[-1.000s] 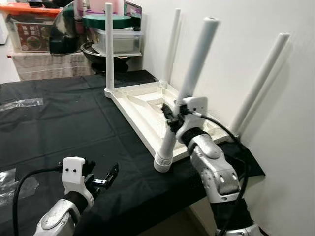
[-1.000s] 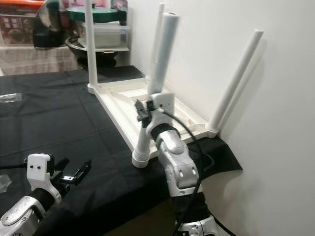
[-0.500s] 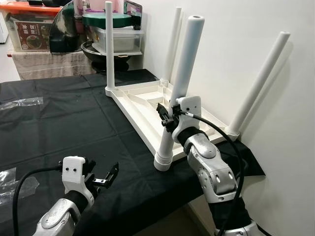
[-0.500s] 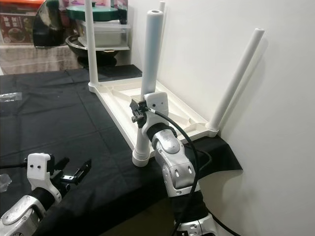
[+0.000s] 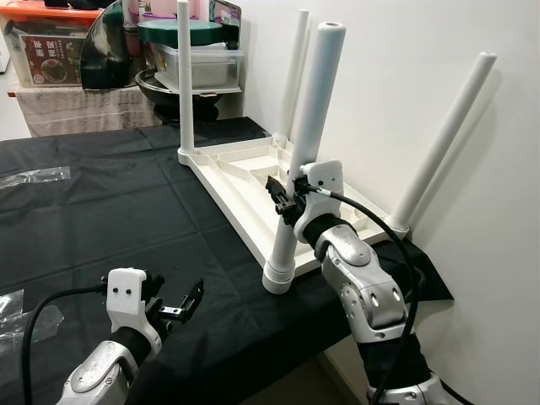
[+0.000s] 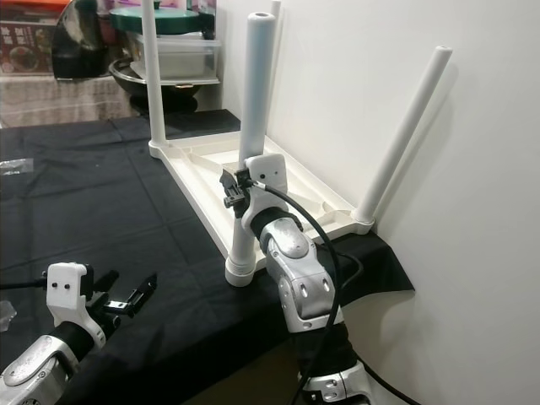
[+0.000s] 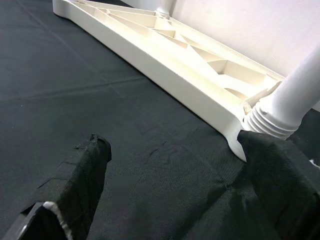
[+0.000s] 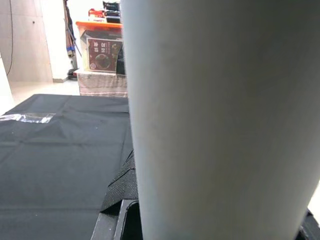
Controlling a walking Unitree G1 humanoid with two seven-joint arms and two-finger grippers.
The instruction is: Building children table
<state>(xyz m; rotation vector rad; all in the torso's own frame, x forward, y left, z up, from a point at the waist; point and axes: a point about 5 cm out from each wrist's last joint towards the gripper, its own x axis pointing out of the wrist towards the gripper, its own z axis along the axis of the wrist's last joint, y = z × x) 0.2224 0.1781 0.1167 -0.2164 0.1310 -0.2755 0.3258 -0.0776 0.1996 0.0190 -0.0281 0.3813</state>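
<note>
Left eye view: the right gripper [image 5: 285, 199] has its jaws clamped on the near leg [image 5: 305, 143], steadying it upright in the upturned tabletop [image 5: 253, 190] on the black counter [image 5: 101, 211], while the left gripper [image 5: 179, 305] hovers with jaws wide.

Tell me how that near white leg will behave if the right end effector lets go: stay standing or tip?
The near leg looks like a stiff, probably light plastic tube. Its ribbed base sits at the corner socket of the upturned tabletop, so it may stand. The right end effector grips it low down; if the leg is not fully seated, its height could make it lean.
</note>
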